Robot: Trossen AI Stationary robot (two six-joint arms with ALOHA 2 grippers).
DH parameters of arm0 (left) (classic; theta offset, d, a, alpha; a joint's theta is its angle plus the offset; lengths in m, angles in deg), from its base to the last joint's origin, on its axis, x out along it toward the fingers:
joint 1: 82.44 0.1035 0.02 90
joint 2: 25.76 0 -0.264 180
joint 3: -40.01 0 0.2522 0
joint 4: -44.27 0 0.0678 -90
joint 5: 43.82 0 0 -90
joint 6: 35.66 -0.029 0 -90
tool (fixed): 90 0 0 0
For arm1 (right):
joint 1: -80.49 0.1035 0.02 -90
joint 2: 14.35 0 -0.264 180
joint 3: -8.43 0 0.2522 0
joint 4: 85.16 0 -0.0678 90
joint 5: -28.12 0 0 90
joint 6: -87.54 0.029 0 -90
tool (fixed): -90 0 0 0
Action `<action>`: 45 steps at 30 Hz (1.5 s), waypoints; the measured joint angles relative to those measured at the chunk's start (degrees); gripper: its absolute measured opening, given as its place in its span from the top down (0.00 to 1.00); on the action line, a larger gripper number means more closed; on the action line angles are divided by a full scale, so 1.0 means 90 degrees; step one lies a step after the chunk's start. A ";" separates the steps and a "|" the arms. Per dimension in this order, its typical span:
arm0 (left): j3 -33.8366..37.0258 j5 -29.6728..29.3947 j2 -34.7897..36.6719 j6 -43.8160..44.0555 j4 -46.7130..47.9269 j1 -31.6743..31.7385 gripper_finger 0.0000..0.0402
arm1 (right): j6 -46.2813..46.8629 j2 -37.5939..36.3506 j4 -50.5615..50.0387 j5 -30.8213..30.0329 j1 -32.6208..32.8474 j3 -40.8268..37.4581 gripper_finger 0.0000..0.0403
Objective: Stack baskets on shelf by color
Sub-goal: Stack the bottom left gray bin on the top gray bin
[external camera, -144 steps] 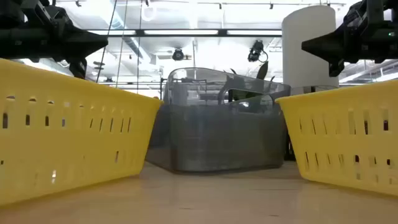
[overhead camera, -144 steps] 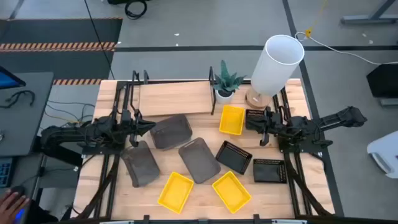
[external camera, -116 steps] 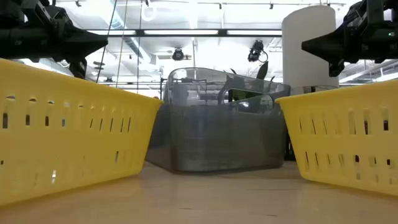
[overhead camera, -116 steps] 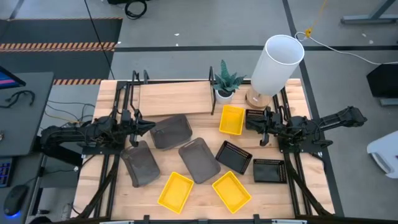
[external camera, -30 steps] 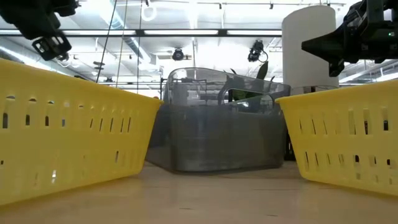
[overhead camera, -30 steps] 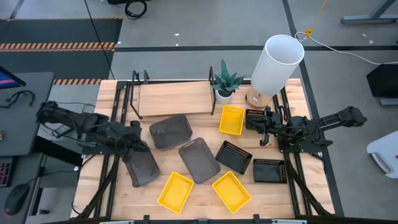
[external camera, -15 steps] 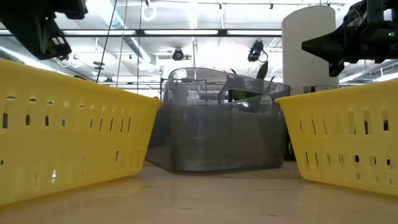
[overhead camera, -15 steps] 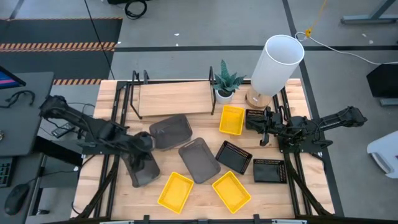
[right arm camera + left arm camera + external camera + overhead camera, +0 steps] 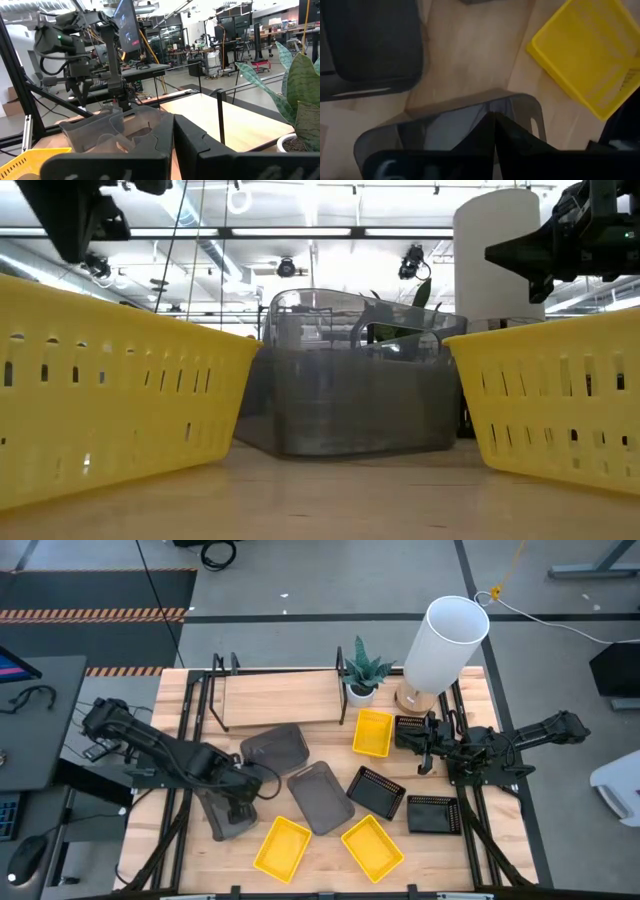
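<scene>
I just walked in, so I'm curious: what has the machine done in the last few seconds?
The left gripper swung from beside the shelf toward the table's front, over the left grey basket, fingers shut, holding nothing. The right gripper and all baskets stayed put.

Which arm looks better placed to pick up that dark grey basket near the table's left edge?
The left. Its hand hangs, fingers shut, right over the dark grey basket; the right hand waits across the table.

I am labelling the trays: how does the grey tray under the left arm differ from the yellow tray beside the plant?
The grey tray is dark, solid-walled and larger, lying at the table's left front. The yellow tray is bright, with slotted walls, lying near the plant. Both are shallow, rectangular and empty.
</scene>
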 joint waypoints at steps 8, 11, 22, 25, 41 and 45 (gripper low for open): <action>0.0000 0.0150 -0.0319 -0.1038 0.0438 0.0287 0.93 | 0.0000 0.0000 0.0000 0.0000 -0.0002 0.0000 0.95; 0.0000 -0.0069 -0.0439 -0.1619 0.0521 0.0214 0.90 | 0.0000 -0.0001 0.0001 -0.0001 0.0000 -0.0002 0.95; 0.0000 -0.0531 -0.1444 -0.4126 0.1124 0.0028 0.66 | -0.0001 -0.0001 0.0002 -0.0002 0.0000 0.0000 0.95; -0.0029 -0.0805 -0.1691 -0.4809 0.1138 -0.0065 0.66 | -0.0001 0.0000 0.0003 0.0000 -0.0001 -0.0002 0.95; -0.0313 -0.1150 -0.1872 -0.4678 0.1509 -0.0461 0.71 | 0.0000 -0.0002 0.0002 -0.0002 0.0000 -0.0002 0.95; -0.0299 -0.1149 -0.1872 -0.5022 0.1496 -0.0444 0.71 | 0.0000 -0.0001 0.0001 -0.0001 0.0000 0.0000 0.95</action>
